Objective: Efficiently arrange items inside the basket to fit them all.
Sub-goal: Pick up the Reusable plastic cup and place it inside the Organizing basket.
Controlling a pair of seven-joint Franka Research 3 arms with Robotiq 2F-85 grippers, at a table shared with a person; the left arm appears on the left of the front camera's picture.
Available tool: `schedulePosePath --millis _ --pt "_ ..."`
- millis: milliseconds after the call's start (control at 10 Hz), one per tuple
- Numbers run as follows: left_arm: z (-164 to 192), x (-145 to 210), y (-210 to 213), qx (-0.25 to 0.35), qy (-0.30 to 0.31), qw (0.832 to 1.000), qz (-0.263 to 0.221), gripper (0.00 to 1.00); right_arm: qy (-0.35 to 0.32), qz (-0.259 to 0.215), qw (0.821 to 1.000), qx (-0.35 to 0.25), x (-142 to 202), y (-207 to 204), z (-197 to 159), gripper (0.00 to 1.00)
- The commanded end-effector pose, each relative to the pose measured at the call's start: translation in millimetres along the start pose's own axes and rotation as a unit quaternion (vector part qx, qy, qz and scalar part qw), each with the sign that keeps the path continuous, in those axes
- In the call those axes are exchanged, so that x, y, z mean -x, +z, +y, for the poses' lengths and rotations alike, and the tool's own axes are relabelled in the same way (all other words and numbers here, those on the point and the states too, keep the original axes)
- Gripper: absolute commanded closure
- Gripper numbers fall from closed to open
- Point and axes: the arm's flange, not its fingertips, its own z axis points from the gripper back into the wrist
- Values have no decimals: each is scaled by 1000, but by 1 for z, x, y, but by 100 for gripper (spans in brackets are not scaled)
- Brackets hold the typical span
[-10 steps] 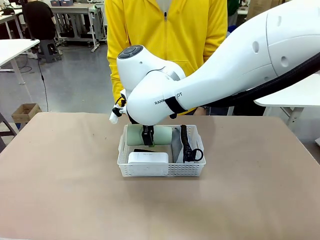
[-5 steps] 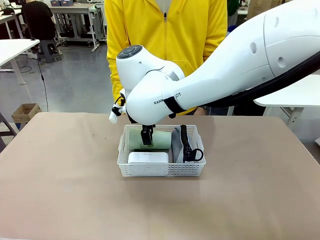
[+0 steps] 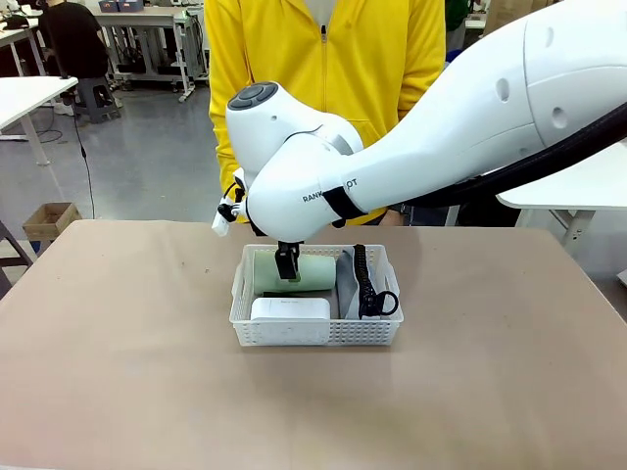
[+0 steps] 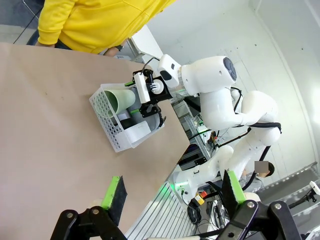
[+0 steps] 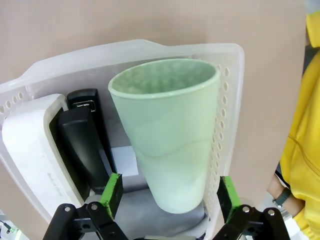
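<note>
Brown tabletop under basket (image 3: pixel 315 335); my right gripper (image 5: pixel 167 192) spread wide, released, hovering over cup (image 5: pixel 167 130) lying inside basket beside stapler (image 5: pixel 80 137); risk: fingers (image 5: pixel 111 192) clipping cup, rolling it

Bright, even overhead light throughout, with only a faint soft shadow at 6 o'clock under the basket (image 3: pixel 315 331) on the tabletop (image 3: pixel 118 372) and mild glare on the glossy shell of the right arm (image 3: pixel 549 69) toward 1 o'clock. Strong wide-angle bending in both wrist views, tilting the table edge and stretching things toward the corners. Sharp on the pale green cup (image 5: pixel 167 130); slightly soft at 6 o'clock on the near green pads (image 5: pixel 112 193).
</note>
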Motion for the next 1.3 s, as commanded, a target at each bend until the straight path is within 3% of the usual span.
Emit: schedulePosePath --millis 0,300,500,700,900,1100,1200 --pt "-4 0 -1 7 0 1000 -7 0 -42 -23 999 1 42 18 6 0" --pt "-4 0 -1 7 0 1000 -7 0 -133 -72 983 -102 148 60 7 0" --pt "-4 0 -1 7 0 1000 -7 0 -210 -114 953 -184 230 76 9 0" --pt "-4 0 -1 7 0 1000 -7 0 -325 -131 904 -244 316 68 11 0" --pt "-4 0 -1 7 0 1000 -7 0 -354 -196 857 -318 390 45 19 0" --pt "-4 0 -1 7 0 1000 -7 0 -376 -282 785 -404 465 11 40 0" --pt "-4 0 -1 7 0 1000 -7 0 -431 -294 730 -441 493 -11 52 0"
